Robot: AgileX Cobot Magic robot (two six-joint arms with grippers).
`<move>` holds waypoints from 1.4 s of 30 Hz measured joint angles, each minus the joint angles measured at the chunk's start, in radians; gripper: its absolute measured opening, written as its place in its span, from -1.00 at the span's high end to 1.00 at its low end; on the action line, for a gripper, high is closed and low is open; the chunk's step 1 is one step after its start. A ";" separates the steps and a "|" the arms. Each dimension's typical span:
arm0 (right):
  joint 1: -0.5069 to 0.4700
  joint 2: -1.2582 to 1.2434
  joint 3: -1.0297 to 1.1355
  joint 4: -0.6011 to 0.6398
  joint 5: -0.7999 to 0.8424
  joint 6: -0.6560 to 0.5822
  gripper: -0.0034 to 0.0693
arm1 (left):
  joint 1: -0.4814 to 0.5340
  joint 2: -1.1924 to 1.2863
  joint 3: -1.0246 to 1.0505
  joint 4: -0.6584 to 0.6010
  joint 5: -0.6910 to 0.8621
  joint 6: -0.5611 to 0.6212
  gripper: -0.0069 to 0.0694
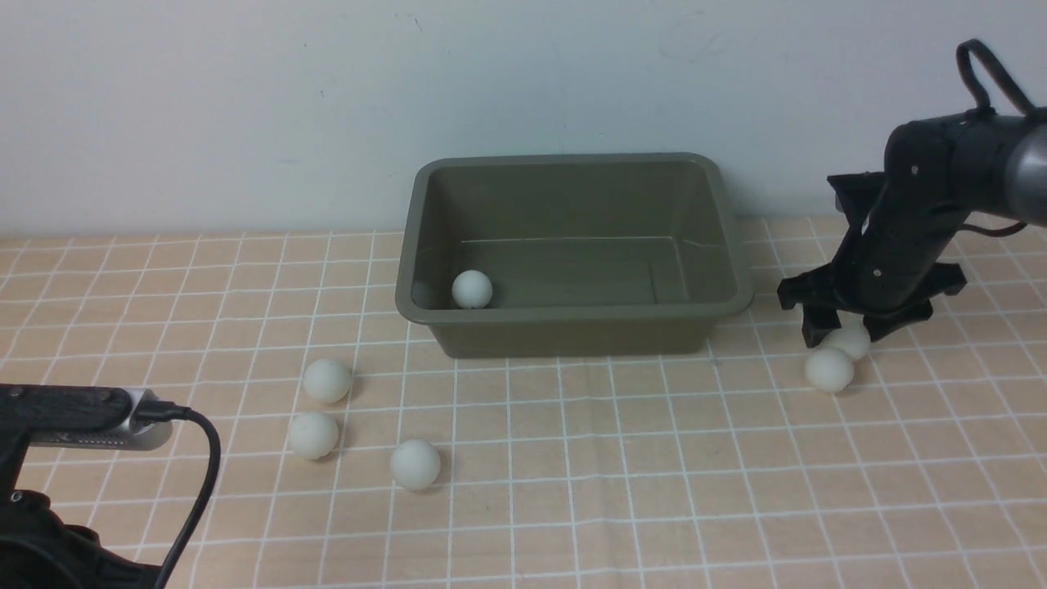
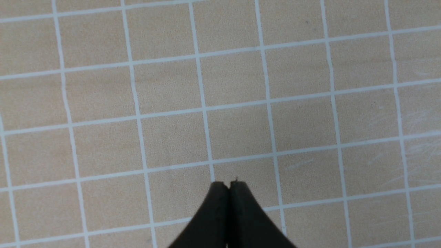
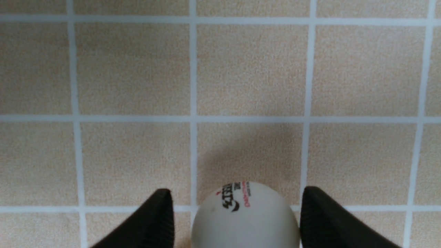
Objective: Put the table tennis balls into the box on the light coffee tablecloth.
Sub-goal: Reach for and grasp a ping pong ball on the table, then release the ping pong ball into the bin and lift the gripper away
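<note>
The olive-green box (image 1: 572, 315) stands at the back middle of the light coffee tablecloth (image 1: 622, 491) and holds one table tennis ball (image 1: 472, 289) in its left corner. Three balls lie in front of its left end (image 1: 327, 380) (image 1: 313, 434) (image 1: 415, 464). Two more sit to its right (image 1: 829, 369) (image 1: 848, 341). My right gripper (image 3: 237, 190) is down over the farther of those two, the ball with a printed mark (image 3: 244, 220). Its fingers are apart on either side; one finger (image 3: 310, 210) touches the ball, the other stands clear. My left gripper (image 2: 229, 184) is shut and empty above bare cloth.
The left arm's wrist camera and cable (image 1: 123, 417) fill the near left corner of the front view. A pale wall rises right behind the box. The second right-hand ball lies just in front of my right gripper's fingers.
</note>
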 joint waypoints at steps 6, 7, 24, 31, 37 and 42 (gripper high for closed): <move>0.000 0.001 0.000 -0.001 -0.005 0.000 -0.08 | 0.000 0.000 0.000 0.001 0.000 0.000 1.00; 0.000 0.001 0.000 -0.001 -0.005 0.000 -0.08 | 0.000 0.000 0.000 0.001 0.000 0.000 1.00; 0.058 -0.009 -0.386 0.171 0.168 -0.155 -0.08 | 0.000 0.000 0.000 0.001 0.000 0.000 1.00; 0.243 0.018 -0.423 0.251 0.142 -0.292 -0.08 | 0.000 0.000 0.000 0.001 -0.004 0.000 1.00; 0.287 0.065 -0.423 0.251 0.150 -0.335 -0.24 | 0.000 0.000 0.000 0.001 -0.004 0.000 1.00; 0.288 0.071 -0.423 0.231 0.147 -0.330 -0.57 | 0.000 0.000 0.000 0.001 -0.004 0.000 1.00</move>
